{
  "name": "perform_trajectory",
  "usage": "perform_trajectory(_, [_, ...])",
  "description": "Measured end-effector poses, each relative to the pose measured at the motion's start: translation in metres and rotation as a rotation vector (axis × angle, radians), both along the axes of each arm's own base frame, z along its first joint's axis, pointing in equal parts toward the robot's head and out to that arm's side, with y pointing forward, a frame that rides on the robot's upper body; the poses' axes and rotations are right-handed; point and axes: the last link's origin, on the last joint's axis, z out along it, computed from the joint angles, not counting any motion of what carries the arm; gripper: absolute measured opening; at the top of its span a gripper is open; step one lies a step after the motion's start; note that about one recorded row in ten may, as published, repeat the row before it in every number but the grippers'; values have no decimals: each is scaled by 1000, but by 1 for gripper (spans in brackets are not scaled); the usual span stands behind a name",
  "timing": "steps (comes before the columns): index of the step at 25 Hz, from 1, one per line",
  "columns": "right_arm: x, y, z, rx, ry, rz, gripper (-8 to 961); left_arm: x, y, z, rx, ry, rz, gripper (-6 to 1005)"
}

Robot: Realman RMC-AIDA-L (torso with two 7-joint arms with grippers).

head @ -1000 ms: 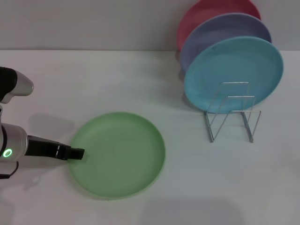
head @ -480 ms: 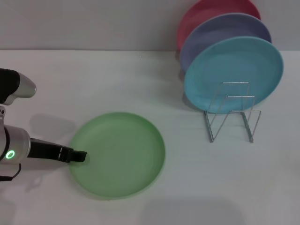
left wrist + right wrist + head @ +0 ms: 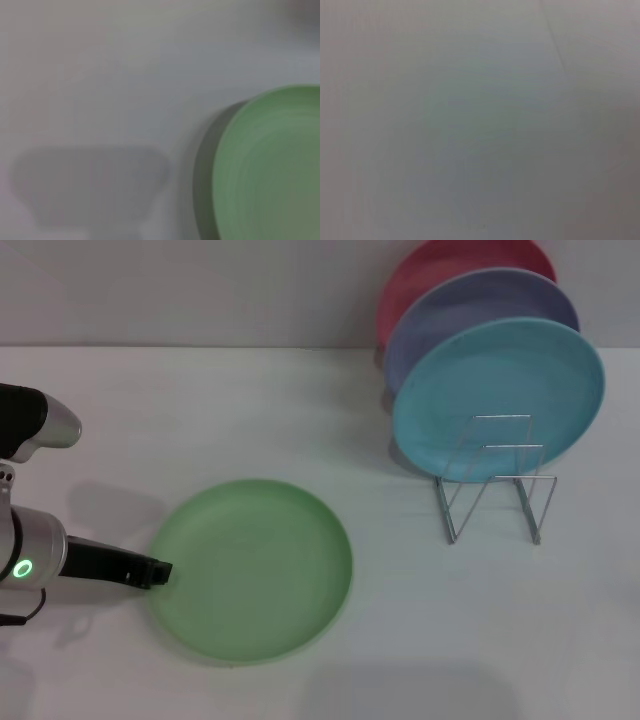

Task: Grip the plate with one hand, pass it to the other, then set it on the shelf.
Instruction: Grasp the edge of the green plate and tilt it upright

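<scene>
Light green plate: the round, shallow, matte plastic plate (image 3: 250, 571) lies flat on the white table (image 3: 250, 410), left of centre and near, well apart from the rack. Lying flat, it offers only its raised rim to a grip, which probably explains the steep, mostly downward approach.
Left gripper: the black-fingered left gripper (image 3: 158, 572) on its white and silver arm, green light glowing, sits at the plate's left rim, touching or just beside it. Whether its fingers are apart or closed on the rim I cannot tell. The left wrist view shows only the plate's edge (image 3: 270, 165) and bare table.
Right gripper: not in view; its wrist camera shows only a blank grey surface.
Wire shelf: the small silver wire dish rack (image 3: 495, 490) stands on the right, farther back, its near slots free, probably the place meant for the green plate.
Other plates: a sky-blue plate (image 3: 497, 398), a lavender plate (image 3: 480, 302) and a red plate (image 3: 440, 265) stand on edge, one behind the other, at the rack's far side.
Step in hand: judged as the first grip; the pass and the shelving are not yet done.
</scene>
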Motion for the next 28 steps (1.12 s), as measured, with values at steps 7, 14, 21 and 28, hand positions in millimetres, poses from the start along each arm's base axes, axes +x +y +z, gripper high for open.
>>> perform_trajectory(7, [0,0,0,0,0,0,824,-1,0,-1,-1,5,-2,223])
perform_trajectory(14, [0,0,0,1,-1,1,825,4,1,3,14,5,-22,78])
perform_trajectory(21, [-5,1,-1,0,-8,30,824,15,4,11,45,3,-73,29])
perform_trajectory(28, [-52,15,-7,-20,-99,324,825,48,16,42,203,1,-251,30])
